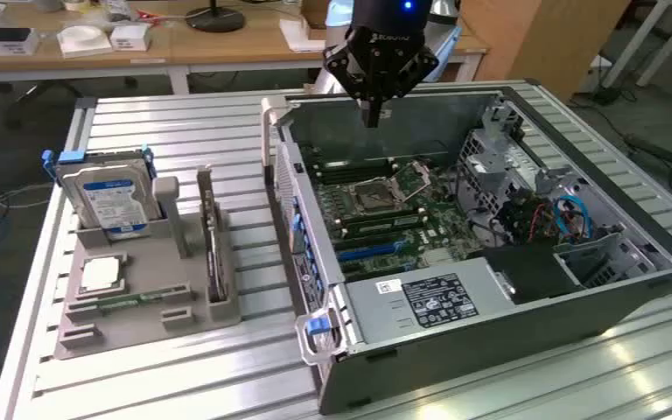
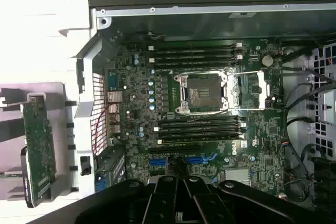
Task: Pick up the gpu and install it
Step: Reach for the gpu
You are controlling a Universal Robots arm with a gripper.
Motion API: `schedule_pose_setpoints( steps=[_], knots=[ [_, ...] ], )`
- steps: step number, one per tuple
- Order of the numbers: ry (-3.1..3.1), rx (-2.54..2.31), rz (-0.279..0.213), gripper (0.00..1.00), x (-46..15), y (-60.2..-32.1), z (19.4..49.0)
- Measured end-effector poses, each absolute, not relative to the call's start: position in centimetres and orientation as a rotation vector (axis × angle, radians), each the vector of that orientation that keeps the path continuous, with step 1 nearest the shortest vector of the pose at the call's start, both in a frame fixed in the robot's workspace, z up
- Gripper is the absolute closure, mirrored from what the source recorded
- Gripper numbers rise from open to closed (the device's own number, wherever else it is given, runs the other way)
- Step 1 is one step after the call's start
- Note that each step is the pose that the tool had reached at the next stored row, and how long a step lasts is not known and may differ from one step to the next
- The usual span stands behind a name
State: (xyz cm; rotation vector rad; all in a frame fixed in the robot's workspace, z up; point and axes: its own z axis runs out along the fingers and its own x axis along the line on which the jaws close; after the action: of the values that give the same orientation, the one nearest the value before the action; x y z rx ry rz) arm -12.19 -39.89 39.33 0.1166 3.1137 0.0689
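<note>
The gripper (image 1: 369, 115) hangs over the far end of the open computer case (image 1: 616, 280). Its fingers are pressed together into one narrow point and have hold of nothing. It points straight down, high above the motherboard (image 1: 395, 219), and touches nothing.

In the wrist view, the closed fingertips of the gripper (image 2: 177, 182) sit over the blue expansion slots (image 2: 202, 159). The empty processor socket (image 2: 202, 92) lies further along the board, between the banks of memory.

The case lies on its side with its panel off. I'd guess that is so the board faces up and a card can be pushed in from above.

In the exterior view, the gpu (image 1: 213, 249) is at about eight o'clock from the gripper, well apart from it and outside the case. It stands on its long edge in a slot of the grey rack (image 1: 137, 319), just beside the case wall. Standing it up that way leaves its top edge free, which looks meant for a pinch from above. The wrist camera also catches the gpu (image 2: 37, 150) as a green card in its holder, untouched.

Further round, at about nine o'clock, the hard drive (image 1: 108, 199) stands upright in the same rack. The processor chip (image 1: 101, 273) lies flat in a pocket in front of it. The rack and the case both rest on the slatted metal table (image 1: 172, 122).
</note>
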Motion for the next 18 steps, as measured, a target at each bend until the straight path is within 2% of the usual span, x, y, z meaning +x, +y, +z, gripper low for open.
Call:
schedule_pose_setpoints(
  steps=[18],
  knots=[
    [3.114, 0.117, 0.069, 0.90, -13.4, -39.9, 39.3]
  ],
)
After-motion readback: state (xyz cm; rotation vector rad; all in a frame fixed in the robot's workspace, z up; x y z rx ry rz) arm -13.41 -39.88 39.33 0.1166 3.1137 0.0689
